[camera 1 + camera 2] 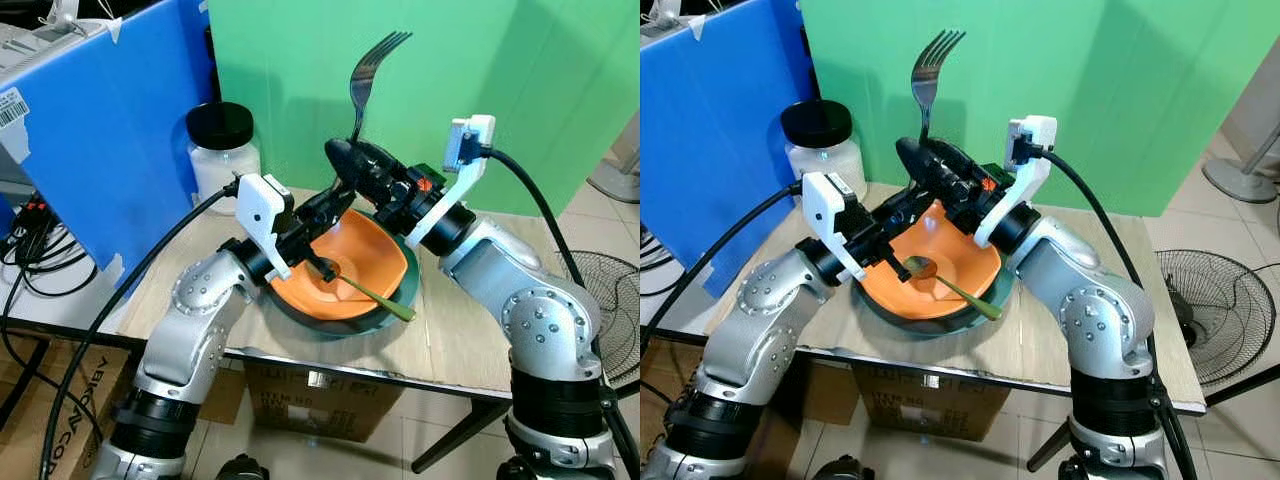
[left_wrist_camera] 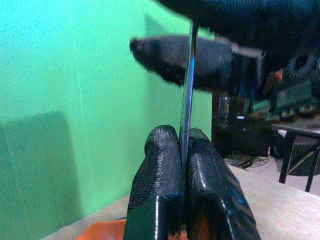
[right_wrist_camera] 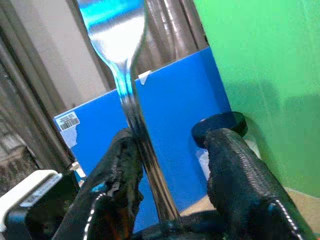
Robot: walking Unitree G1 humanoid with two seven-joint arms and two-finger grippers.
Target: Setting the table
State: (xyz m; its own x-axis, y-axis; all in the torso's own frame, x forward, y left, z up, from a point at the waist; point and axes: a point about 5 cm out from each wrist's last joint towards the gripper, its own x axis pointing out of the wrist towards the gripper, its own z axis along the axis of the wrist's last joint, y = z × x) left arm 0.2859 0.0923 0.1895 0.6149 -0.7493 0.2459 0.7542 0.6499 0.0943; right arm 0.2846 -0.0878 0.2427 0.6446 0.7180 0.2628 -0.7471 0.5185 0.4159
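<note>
One orange bowl (image 1: pixel 350 262) sits on a dark plate (image 1: pixel 395 300) at the table's (image 1: pixel 470 340) near edge, holding one spoon (image 1: pixel 362 287). Above it at twelve o'clock, the left gripper (image 1: pixel 335 200) clamps one upright fork (image 1: pixel 368 75) by its handle; the right gripper (image 3: pixel 172 165) stands wide around it. One black-lidded jar (image 1: pixel 222 148) stands at ten o'clock.

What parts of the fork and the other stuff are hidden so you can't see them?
- Fork: its handle's lower end is hidden in the eye views behind both grippers' black fingers.
- Fork tines: cut off by the edge of the right wrist view.
- Dark plate: mostly covered by the orange bowl.
- Spoon: its bowl end is partly hidden by the left gripper.
- Jar: its base sits behind the left arm.
</note>
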